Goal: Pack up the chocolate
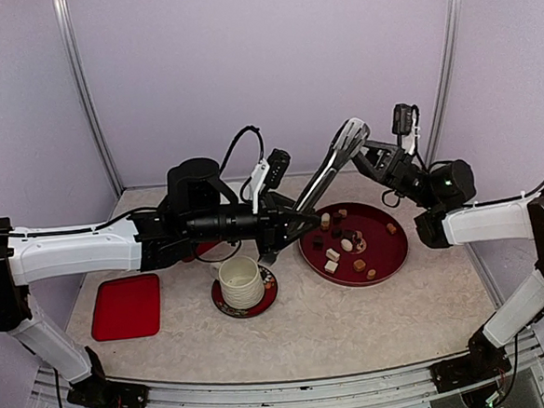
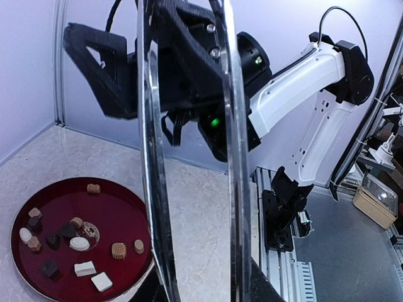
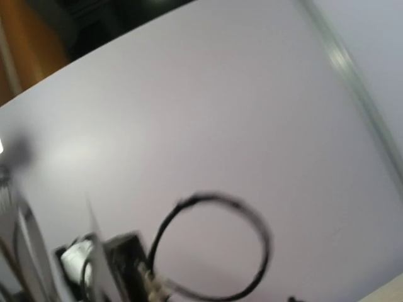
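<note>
On red plate: about fourteen chocolates | one tongs clamped in left claw | right claw: cannot tell

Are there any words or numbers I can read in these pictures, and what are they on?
None. No letters or numbers show on the cup, the round tray, the square red tray or the metal tongs. The small mark in the round tray's middle looks like a pattern, too small to read.
</note>
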